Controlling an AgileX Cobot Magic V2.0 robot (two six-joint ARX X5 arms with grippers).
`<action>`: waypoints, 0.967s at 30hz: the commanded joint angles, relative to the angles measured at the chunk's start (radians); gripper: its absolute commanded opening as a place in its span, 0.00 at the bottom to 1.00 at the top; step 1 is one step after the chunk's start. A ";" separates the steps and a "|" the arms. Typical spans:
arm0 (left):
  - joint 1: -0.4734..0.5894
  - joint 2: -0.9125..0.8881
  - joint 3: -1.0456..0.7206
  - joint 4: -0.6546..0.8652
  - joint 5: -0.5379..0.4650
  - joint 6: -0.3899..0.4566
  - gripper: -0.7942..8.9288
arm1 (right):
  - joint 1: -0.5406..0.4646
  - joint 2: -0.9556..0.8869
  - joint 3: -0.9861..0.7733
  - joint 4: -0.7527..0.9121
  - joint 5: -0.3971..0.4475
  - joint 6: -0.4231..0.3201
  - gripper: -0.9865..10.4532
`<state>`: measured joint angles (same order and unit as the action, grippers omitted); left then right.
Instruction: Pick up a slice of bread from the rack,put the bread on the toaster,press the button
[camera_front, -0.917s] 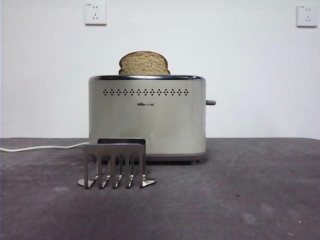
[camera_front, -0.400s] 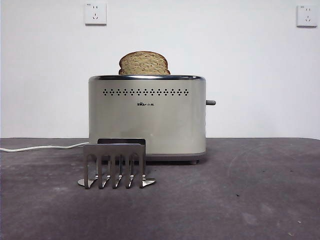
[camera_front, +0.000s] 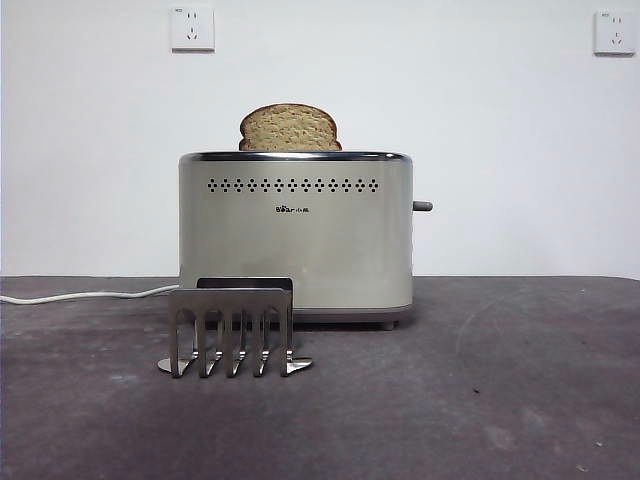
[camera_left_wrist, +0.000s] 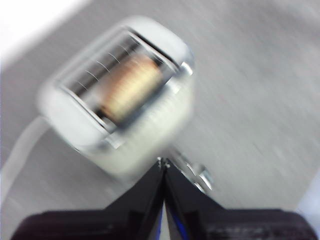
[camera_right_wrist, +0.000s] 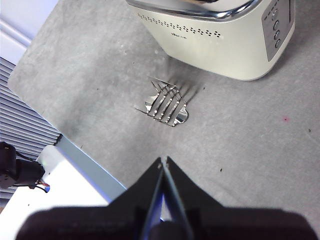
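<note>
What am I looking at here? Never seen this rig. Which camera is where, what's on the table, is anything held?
It is a two-arm robot at a table, seen through three cameras. The front view looks level across the table: a toaster with a slice of bread standing in its top slot, and in front of it a small metal rack with no bread in it. A white cable runs off to one side.

The other two pictures come from cameras on each arm's wrist. The left end effector hangs above the toaster, its jaws shut and holding nothing; that picture is blurred. The right end effector hangs above the table near the rack, also shut and holding nothing.
</note>
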<state>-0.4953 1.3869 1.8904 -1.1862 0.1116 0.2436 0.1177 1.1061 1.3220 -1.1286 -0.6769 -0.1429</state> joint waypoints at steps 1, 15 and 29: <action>0.046 -0.067 0.000 0.121 0.020 0.020 0.08 | 0.000 0.000 -0.006 0.005 0.002 -0.008 0.09; 0.393 -0.409 -0.181 0.513 0.072 0.023 0.08 | 0.000 0.000 -0.006 0.005 0.002 -0.008 0.09; 0.521 -0.893 -1.075 1.098 -0.069 0.044 0.08 | 0.000 0.000 -0.006 0.004 0.002 -0.008 0.09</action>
<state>0.0216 0.5201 0.8906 -0.1089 0.0536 0.2794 0.1177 1.1061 1.3220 -1.1286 -0.6765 -0.1429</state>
